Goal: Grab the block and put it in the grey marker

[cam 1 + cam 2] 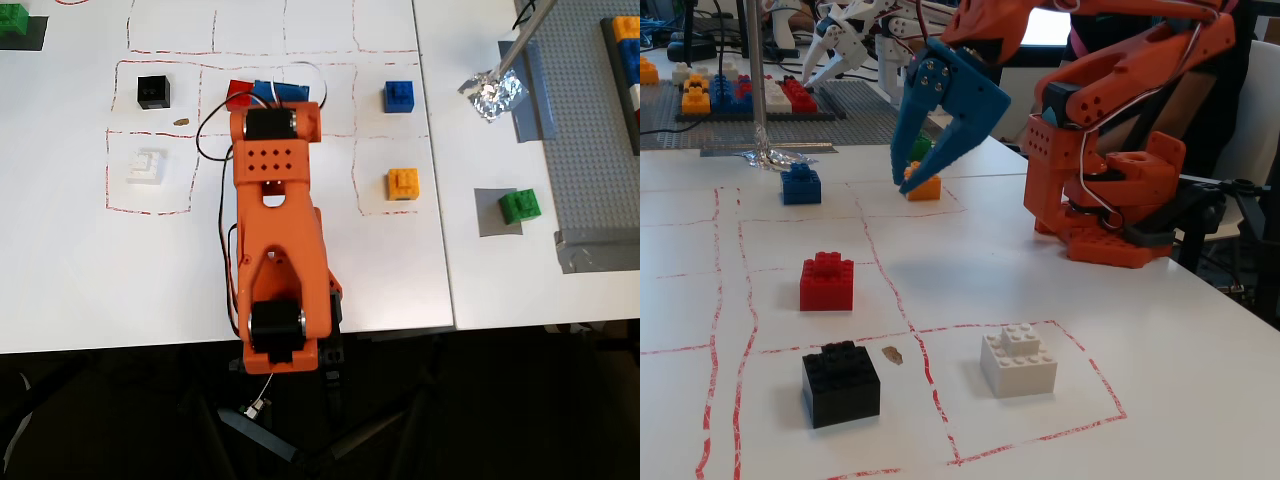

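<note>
The green block sits on the grey marker at the right of the overhead view, just left of the big studded baseplate. In the fixed view only a bit of the block shows, through the gap between the blue fingers, and the marker is hidden. My blue gripper hangs tilted in the air, closed and empty, well short of the block. In the overhead view the orange arm lies folded back over its base and hides most of the gripper.
Inside the red-lined squares stand a blue brick, an orange-yellow brick, a red, a black and a white brick. Crumpled foil lies near the baseplate. Another green brick sits top left.
</note>
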You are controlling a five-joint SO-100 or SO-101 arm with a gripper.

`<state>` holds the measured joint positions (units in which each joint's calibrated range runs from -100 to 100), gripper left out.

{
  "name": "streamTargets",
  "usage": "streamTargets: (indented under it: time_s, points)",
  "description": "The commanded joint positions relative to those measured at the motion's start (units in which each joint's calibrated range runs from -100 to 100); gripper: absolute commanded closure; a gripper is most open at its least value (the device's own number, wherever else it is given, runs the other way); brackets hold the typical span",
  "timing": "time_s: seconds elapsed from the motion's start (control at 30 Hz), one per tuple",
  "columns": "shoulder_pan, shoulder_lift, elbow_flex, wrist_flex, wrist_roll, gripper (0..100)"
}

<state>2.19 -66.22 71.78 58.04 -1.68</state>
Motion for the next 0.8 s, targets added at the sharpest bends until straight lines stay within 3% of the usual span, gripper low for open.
streamTargets:
  time_s: [0.0,0.77]
  points:
    - [-1.1,-5.2,1.5,-2.0,-1.0,100]
    - [-0.7,-22.8,21.0,-4.5,1.6,100]
